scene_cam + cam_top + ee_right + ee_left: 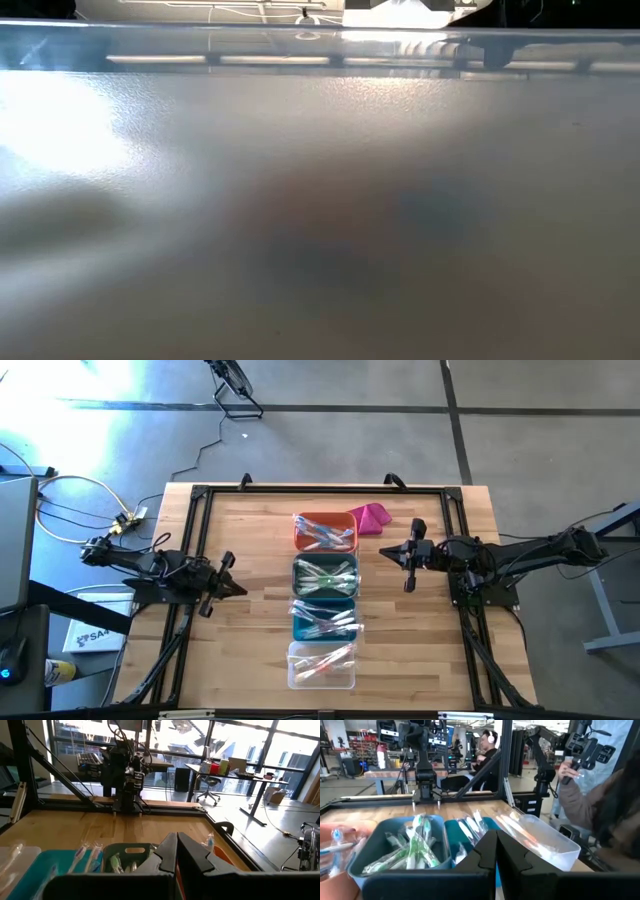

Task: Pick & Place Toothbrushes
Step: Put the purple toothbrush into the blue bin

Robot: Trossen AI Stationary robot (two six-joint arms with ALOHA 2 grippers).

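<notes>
We find the wrapped thin toothbrushes (pixel 325 582) sorted in four bins mid-bench, lying across the row. Left pincer (pixel 228 586) and right pincer (pixel 400 552) flank them, both clenched, empty.

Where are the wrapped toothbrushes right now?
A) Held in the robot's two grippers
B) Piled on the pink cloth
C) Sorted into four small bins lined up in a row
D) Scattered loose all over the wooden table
C: the overhead view shows the toothbrushes lying inside the orange bin, dark green bin, teal bin and clear bin, which form one row down the middle of the table.
</notes>
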